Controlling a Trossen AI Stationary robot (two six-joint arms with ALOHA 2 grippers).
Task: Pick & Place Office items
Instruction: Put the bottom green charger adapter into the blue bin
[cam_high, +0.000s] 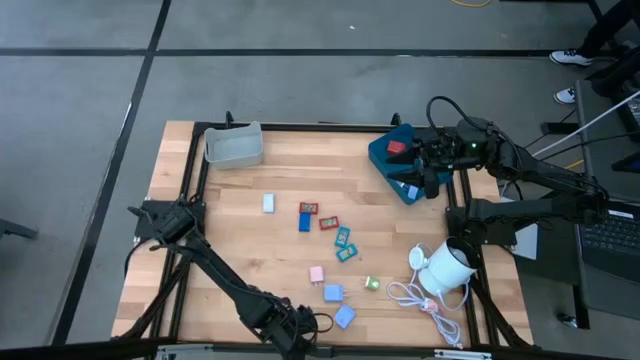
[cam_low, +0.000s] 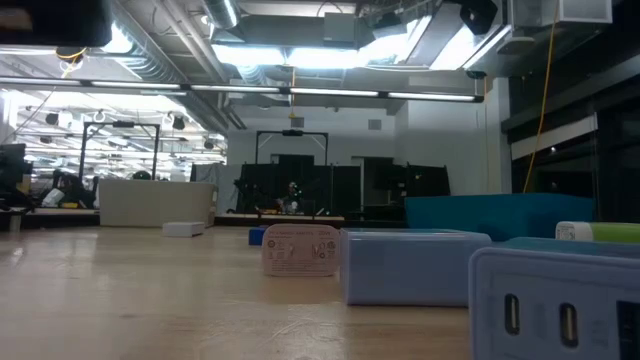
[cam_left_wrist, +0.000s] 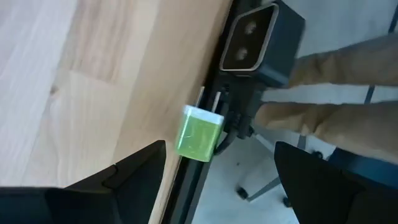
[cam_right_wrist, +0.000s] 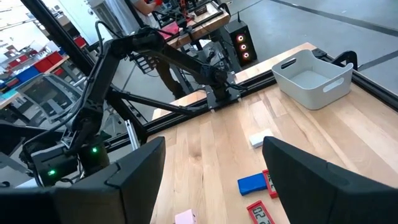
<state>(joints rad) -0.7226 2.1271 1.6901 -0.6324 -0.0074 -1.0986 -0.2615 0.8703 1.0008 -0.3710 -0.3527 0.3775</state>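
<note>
While the left gripper (cam_high: 300, 335) hung wide open and empty at the worktop's (cam_high: 250, 240) near edge, the right gripper (cam_high: 428, 178) stood equally open, holding nothing, over the blue tray (cam_high: 385, 160). Most office items (cam_high: 322, 238) lay scattered mid-worktop, one red piece (cam_high: 397, 147) in that tray. Pieces nearest the edge could be knocked off by a careless reach. Print on the pink piece (cam_low: 300, 250) was too small to read.

left pincer (cam_high: 300, 335) cut by high view's bottom edge, blurred grey block (cam_low: 555, 305) cropped in low view
</note>
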